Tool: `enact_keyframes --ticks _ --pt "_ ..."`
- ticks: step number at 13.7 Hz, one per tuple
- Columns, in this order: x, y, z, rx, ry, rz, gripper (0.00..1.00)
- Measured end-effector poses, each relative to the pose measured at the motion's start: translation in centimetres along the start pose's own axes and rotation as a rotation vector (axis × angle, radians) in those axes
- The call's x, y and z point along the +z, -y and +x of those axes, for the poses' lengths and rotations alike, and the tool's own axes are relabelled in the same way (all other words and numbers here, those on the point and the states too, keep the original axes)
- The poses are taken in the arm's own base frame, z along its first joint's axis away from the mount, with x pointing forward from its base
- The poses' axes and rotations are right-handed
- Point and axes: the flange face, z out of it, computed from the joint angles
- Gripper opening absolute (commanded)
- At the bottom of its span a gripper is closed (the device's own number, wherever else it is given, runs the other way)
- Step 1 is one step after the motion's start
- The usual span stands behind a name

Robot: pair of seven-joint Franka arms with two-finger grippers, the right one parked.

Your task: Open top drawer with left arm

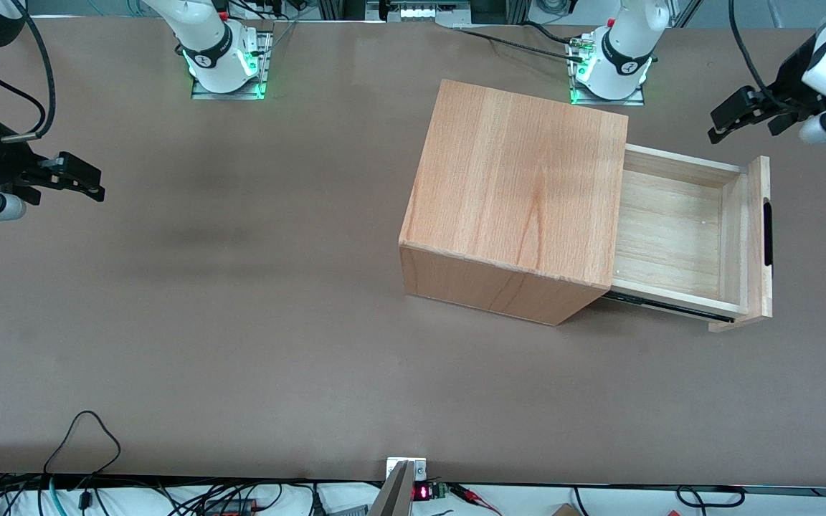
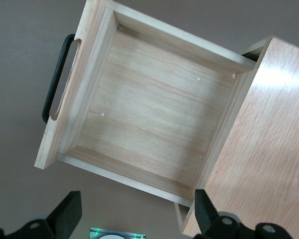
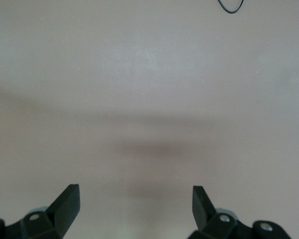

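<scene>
1. No readable text, brand or label showed on the cabinet (image 1: 513, 201), the top drawer (image 1: 678, 229) or the surface (image 1: 241, 322).
2. A small red lit display (image 1: 421, 492) at the surface's edge, well apart from the tool (image 1: 725, 123), could not be read.

The top drawer (image 1: 678, 229) is pale raw-looking wood; the cabinet (image 1: 520, 186) smooth, faintly glossy wood; the hand (image 1: 727, 122) matt black, above the counter's (image 1: 241, 322) working-arm end.

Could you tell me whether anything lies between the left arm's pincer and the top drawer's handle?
Nothing: in the front view, only bare table separates the open pincer from the pulled-out top drawer and its handle.
</scene>
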Motion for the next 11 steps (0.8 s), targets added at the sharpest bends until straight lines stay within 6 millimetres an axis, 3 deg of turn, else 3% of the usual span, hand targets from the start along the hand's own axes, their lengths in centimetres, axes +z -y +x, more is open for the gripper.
enact_keyframes --ticks 2,5,11 --pt "-1.1 0.1 0.9 -0.002 -0.001 -0.005 1.00" --pt "-0.4 0.0 2.6 -0.004 0.018 -0.006 1.00" --pt "-0.2 0.0 3.0 -0.005 0.021 -0.007 1.00"
